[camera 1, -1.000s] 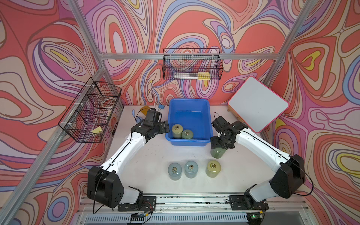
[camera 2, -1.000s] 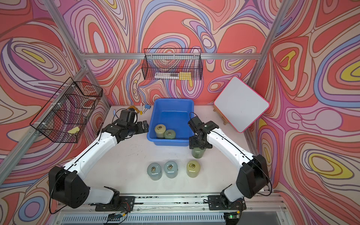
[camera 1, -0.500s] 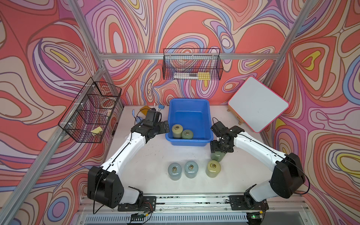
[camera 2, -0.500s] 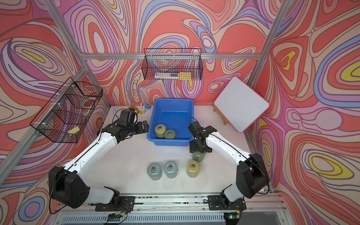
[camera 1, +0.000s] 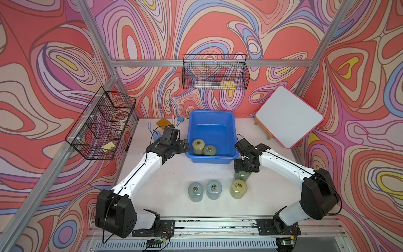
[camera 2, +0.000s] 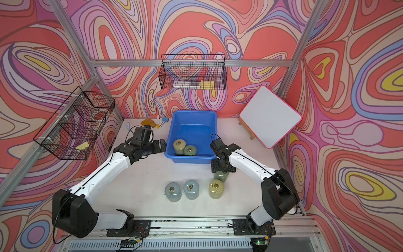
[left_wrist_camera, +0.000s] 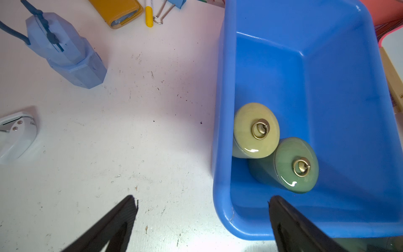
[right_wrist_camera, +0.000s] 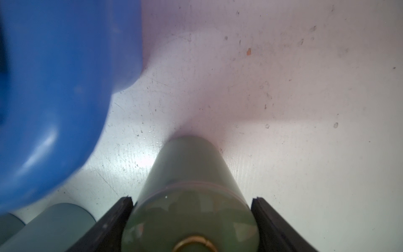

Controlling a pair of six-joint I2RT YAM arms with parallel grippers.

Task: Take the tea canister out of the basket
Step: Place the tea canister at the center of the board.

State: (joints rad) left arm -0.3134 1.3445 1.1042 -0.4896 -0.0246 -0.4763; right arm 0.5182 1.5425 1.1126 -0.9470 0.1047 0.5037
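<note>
White tabletop under swirling red, pink and purple walls carries the blue basket at its far centre. The right gripper has its jaws clamped on either side of a dark green tea canister, just below the lid. That canister is outside the basket, just beside its near right corner. It stands upright, with its long axis vertical, the ring-pull lid pointing up into the gripper and the base down at the table; whether the base touches the table cannot be told. The left gripper hovers at the basket's near left corner, jaws spread wide and holding nothing. Inside that corner a pale yellow canister and a green canister stand upright and touching. Nearer, two grey-blue canisters and a yellow-green canister stand in a row on the table.
</note>
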